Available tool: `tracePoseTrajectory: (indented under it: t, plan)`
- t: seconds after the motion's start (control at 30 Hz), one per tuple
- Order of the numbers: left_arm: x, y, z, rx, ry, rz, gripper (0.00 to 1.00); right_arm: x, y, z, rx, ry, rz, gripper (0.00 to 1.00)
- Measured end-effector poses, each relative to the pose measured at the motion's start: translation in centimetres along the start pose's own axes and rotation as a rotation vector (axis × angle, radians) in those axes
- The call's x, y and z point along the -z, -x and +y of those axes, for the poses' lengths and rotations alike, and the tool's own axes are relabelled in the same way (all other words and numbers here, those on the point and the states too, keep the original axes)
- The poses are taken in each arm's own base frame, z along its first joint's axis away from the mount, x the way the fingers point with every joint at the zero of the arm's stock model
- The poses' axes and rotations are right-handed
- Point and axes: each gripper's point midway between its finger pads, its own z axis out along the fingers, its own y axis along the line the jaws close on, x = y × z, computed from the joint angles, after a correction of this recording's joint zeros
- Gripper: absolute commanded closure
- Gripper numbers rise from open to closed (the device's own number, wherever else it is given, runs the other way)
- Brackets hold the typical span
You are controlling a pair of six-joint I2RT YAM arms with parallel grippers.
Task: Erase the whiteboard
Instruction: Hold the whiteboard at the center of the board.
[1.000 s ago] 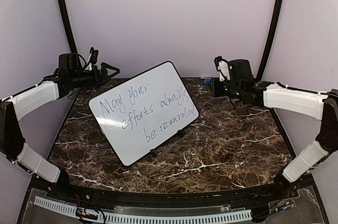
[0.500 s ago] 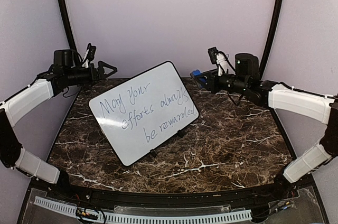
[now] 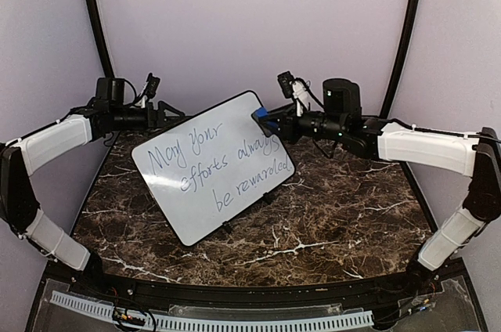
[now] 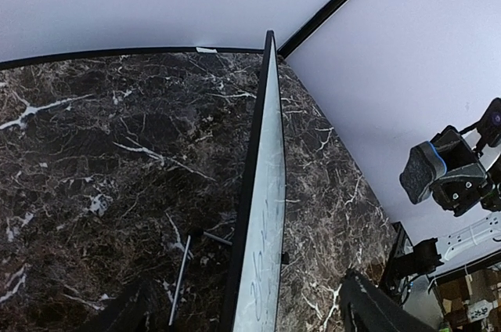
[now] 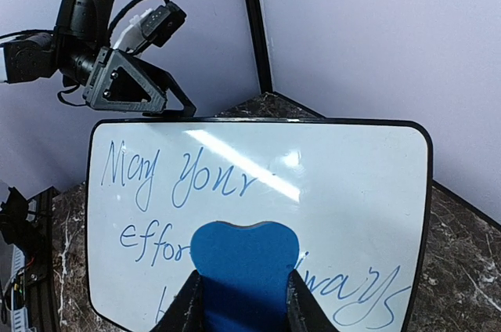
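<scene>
The whiteboard (image 3: pixel 211 167) stands propped on the table (image 3: pixel 344 214), left gripper (image 3: pixel 177 115) astride its upper-left rim, jaws apart, right gripper (image 3: pixel 270 120) at its upper-right corner clamped on the blue eraser (image 5: pixel 244 265). Wiping before that rim is gripped could topple it.

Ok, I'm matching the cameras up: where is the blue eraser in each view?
Top external: eraser by the whiteboard's top right corner.
Left wrist: eraser at far right, mid-height, beyond the edge-on whiteboard.
Right wrist: eraser bottom centre, in front of the whiteboard.
Shared landmark: the whiteboard.
</scene>
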Motion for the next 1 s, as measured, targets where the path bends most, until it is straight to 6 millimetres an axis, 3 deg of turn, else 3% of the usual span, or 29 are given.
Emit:
tracePoseTrajectory:
  t: [0.43, 1.0]
  plan:
    - [-1.5, 0.1, 0.0, 0.021, -0.047, 0.019, 0.6, -1.6, -1.2, 1.4, 0.006, 0.035, 0.01, 0.72]
    - [-1.9, -0.4, 0.0, 0.021, -0.077, 0.028, 0.57, -2.2, -1.7, 1.9, 0.007, 0.046, 0.025, 0.73]
